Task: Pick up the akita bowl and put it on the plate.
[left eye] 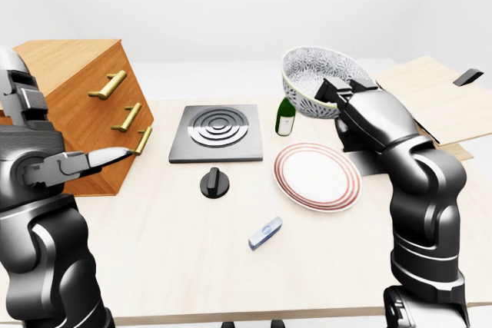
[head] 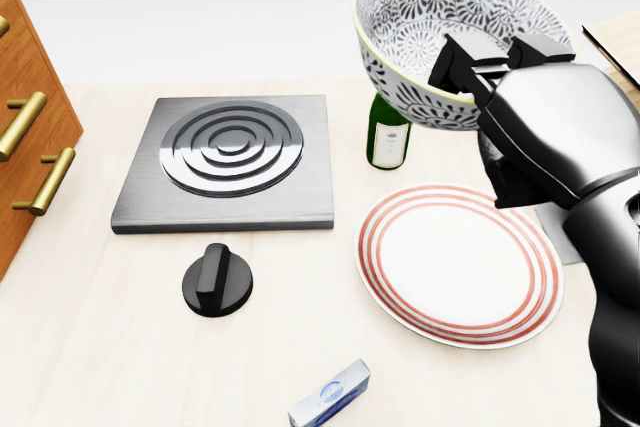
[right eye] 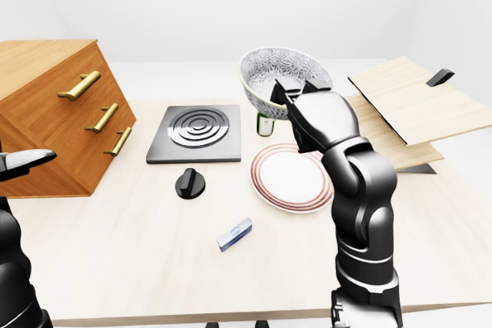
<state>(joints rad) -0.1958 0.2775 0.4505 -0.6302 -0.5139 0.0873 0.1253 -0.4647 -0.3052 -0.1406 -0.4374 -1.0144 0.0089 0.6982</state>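
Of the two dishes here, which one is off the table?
The black-and-white patterned bowl, gripped at its rim by the right hand; the red-ringed white plate lies flat on the table.

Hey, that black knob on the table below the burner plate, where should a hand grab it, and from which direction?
Best pinch the raised ridge across the black knob, coming straight down from above. It lies flat on the table, so its low round disc gives little to hold, while the ridge offers two flat sides for opposing fingers.
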